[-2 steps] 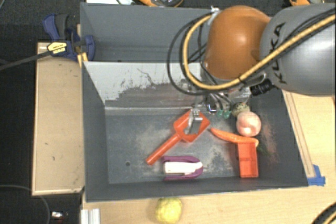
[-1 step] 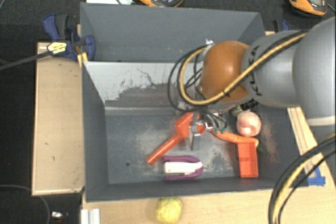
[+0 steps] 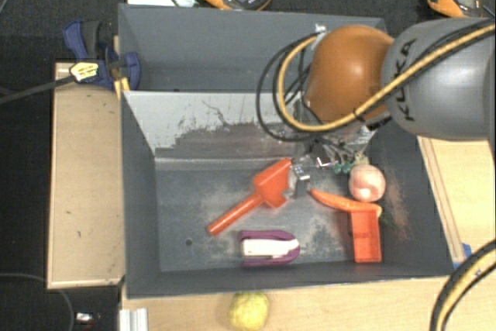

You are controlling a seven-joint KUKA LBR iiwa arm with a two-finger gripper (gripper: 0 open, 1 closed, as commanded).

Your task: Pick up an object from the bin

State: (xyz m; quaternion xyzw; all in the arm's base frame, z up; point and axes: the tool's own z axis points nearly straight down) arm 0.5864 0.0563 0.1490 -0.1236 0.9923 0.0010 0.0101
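Jaws, their spacing impossible to tell, low near the centre of the bin (image 3: 143,190), just beside the 3 o'clock edge of the orange scoop (image 3: 267,186), whose handle points toward 8 o'clock; pale pink ball (image 3: 366,182) near, at 3 o'clock.

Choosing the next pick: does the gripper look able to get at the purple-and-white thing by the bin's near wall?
Probably yes: the purple-and-white thing lies alone, nothing on it, apart from the orange scoop and orange block, and the gripper hangs nearby.
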